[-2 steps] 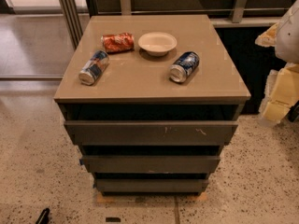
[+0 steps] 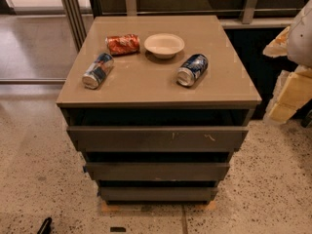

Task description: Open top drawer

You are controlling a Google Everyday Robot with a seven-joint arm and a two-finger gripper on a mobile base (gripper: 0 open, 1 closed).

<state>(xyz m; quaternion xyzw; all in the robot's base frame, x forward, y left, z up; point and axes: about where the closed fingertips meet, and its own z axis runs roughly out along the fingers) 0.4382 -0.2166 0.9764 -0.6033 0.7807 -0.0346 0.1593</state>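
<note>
At the centre of the frame stands a grey-brown cabinet (image 2: pixel 146 89) on a speckled floor (image 2: pixel 34 169). The top drawer (image 2: pixel 157 139) occupies the middle of the frame, directly under the cabinet top, with a dark gap between the two. Its flat front carries small pale scratches right of centre. Whether it is drawn out at all cannot be told from this angle.

Below it sit two narrower drawer fronts, the middle drawer (image 2: pixel 157 171) and the bottom drawer (image 2: pixel 157 194), each set apart by a dark band.

On the cabinet top:
- a red can (image 2: pixel 123 44) lies on its side at the upper left;
- a pale bowl (image 2: pixel 164 45) stands upright just right of it;
- a blue can (image 2: pixel 98 70) lies on its side near the left edge;
- a second blue can (image 2: pixel 192 69) lies on its side right of centre, below the bowl.

At the right edge of the frame, beside the cabinet and apart from the top drawer, is the gripper (image 2: pixel 291 96), seen as pale beige blocks under a white arm section (image 2: pixel 303 33). Its degree of opening cannot be told; it touches none of the listed items.
</note>
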